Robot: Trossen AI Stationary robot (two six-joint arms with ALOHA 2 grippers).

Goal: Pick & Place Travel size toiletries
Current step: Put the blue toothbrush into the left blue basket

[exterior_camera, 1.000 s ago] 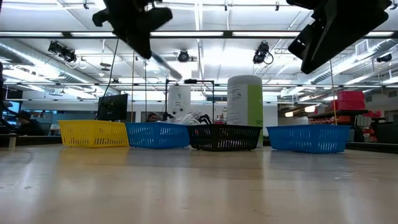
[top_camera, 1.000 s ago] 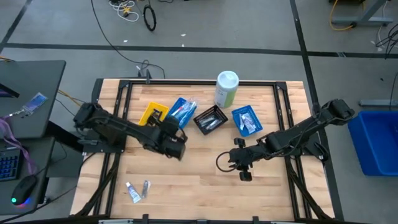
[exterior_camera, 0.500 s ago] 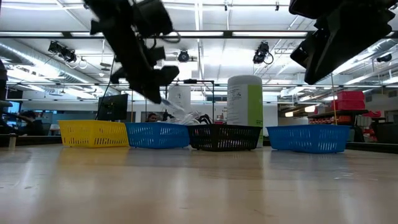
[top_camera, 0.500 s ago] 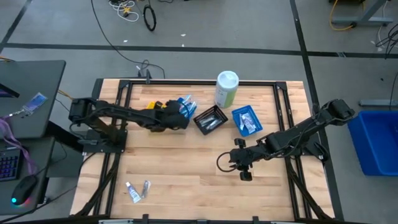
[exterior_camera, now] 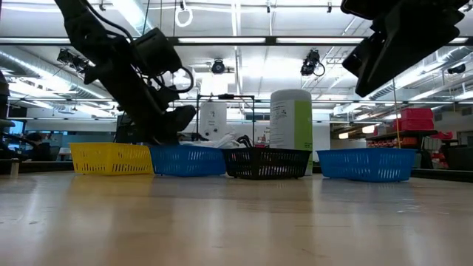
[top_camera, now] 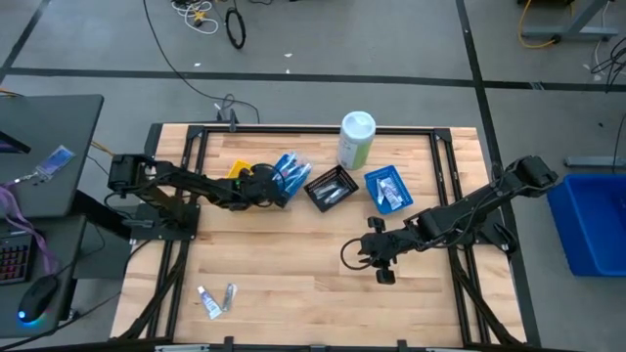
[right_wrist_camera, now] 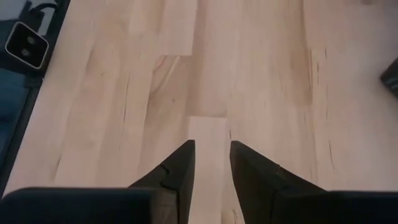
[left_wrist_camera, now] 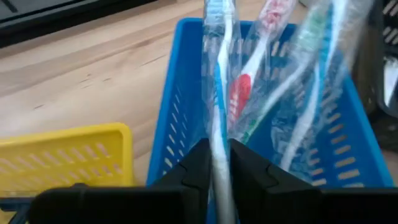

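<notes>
Gripping a toothbrush (left_wrist_camera: 219,134), left tool (left_wrist_camera: 217,167) overhangs blue tray (left_wrist_camera: 180,106).

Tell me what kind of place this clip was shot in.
Most likely a robotics lab or workshop in a large industrial hall: ceiling strip lights run across an open room, loose cables lie on the grey floor, and a desk monitor stands behind the wooden table.

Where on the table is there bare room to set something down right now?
Free: the wide wood in front of the baskets, between the two tubes near the front left and the right gripper. Crowded: the back row, yellow basket, blue basket under the left gripper, black basket, canister.
</notes>
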